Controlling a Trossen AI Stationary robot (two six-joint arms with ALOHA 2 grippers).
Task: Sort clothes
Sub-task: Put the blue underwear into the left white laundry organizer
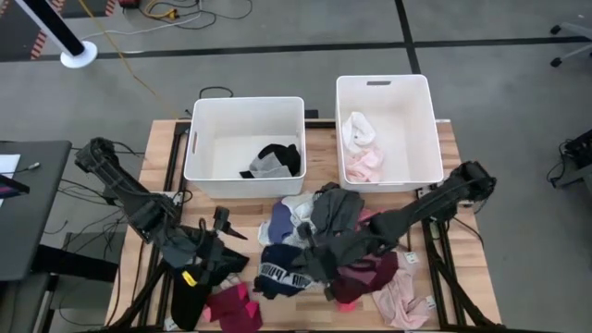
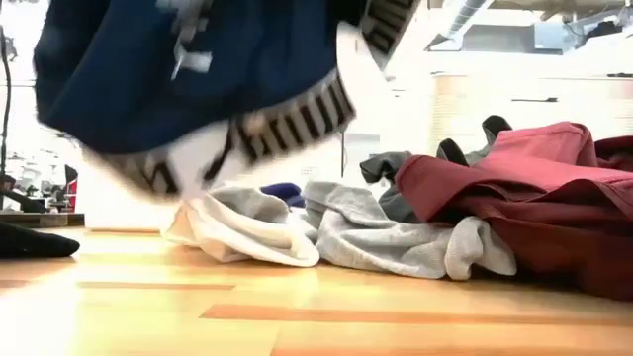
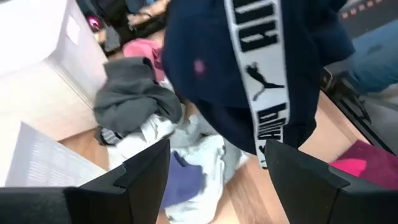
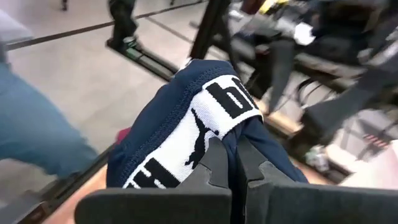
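Observation:
A navy garment with a white lettered waistband hangs above the table's near middle, and my right gripper is shut on it. In the low view the navy garment hangs clear of the wood. My left gripper stands open to its left, above the table, with nothing between its fingers. The navy garment hangs just ahead of it. More clothes lie heaped on the table: grey, white and maroon. My right gripper pinches the navy garment between its two fingers at the white waistband, where the cloth bunches over the fingertips. The fingers come from the table's right, slanting slightly down. The garment hangs slack below them, clear of the table.
Two white bins stand at the far edge. The left bin holds black and grey pieces, the right bin white and pink ones. A black piece, a magenta one and a pale pink one lie by the near edge.

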